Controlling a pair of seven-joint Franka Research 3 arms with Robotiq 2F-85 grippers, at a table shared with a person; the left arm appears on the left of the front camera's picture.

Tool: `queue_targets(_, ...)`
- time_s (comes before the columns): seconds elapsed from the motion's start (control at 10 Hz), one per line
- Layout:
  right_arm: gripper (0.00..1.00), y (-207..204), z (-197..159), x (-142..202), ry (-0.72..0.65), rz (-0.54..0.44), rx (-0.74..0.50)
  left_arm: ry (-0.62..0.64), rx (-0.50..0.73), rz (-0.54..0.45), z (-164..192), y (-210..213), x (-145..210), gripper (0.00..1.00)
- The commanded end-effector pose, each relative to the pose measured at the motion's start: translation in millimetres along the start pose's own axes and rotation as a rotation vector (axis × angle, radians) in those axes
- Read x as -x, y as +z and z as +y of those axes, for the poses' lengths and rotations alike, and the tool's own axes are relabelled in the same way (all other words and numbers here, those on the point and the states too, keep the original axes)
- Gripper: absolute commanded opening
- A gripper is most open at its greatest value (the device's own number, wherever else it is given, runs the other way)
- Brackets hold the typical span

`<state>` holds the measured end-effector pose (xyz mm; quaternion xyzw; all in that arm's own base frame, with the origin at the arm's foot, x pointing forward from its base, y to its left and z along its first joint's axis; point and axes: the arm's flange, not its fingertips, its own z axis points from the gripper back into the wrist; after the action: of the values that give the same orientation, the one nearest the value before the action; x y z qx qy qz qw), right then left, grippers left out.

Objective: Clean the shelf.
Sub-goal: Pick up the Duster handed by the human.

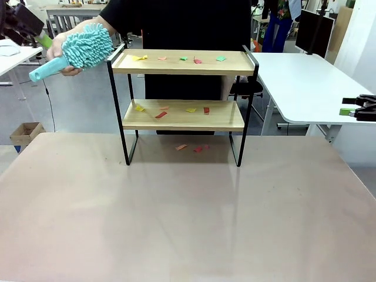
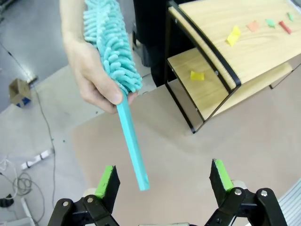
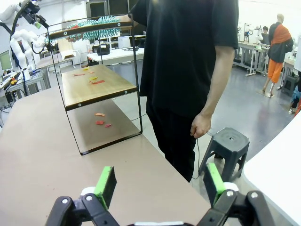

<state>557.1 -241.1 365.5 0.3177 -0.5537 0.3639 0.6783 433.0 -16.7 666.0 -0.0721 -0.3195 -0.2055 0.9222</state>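
Left gripper [image 2: 163,169] hangs released, empty, near the table's [image 1: 176,223] far left corner; right gripper [image 3: 159,172] likewise spread, holding nothing; shelf [image 1: 176,69] stands mid-table at the far edge, paper scraps [image 1: 191,110] on both boards; a person's hand [image 1: 60,50] holds a teal duster [image 1: 87,46] beside its top left corner.

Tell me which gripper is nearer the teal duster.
Left. The left gripper, fingers open, sits just short of the duster handle's end; the right gripper is far off, past the shelf on its other side.
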Motion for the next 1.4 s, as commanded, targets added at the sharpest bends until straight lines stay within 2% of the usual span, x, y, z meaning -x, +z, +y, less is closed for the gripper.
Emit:
queue_targets(0.0,1.0,-2,0,-2,0.003,-0.002,-0.001,-0.017,-0.021,0.031,10,-21,5,1.0)
queue_targets(0.4,1.0,-2,0,-2,0.003,-0.002,-0.001,0.026,-0.031,0.051,25,-53,11,1.0)
queue_targets(0.8,1.0,-2,0,-2,0.003,-0.002,-0.001,0.04,-0.024,0.059,30,-63,10,1.0)
queue_targets(0.9,1.0,-2,0,-2,0.003,-0.002,-0.001,0.012,-0.026,0.071,29,-65,9,0.42)
queue_targets(1.0,1.0,-2,0,-2,0.003,-0.002,-0.001,0.013,-0.039,0.072,29,-66,9,0.42)
queue_targets(1.1,1.0,-2,0,-2,0.003,-0.002,-0.001,0.014,-0.039,0.074,28,-66,9,0.0)
queue_targets(1.2,1.0,-2,0,-2,0.003,-0.002,-0.001,0.007,-0.031,0.072,28,-65,9,0.4)
queue_targets(1.3,1.0,-2,0,-2,0.003,-0.002,-0.001,0.007,-0.033,0.077,27,-66,8,0.0)
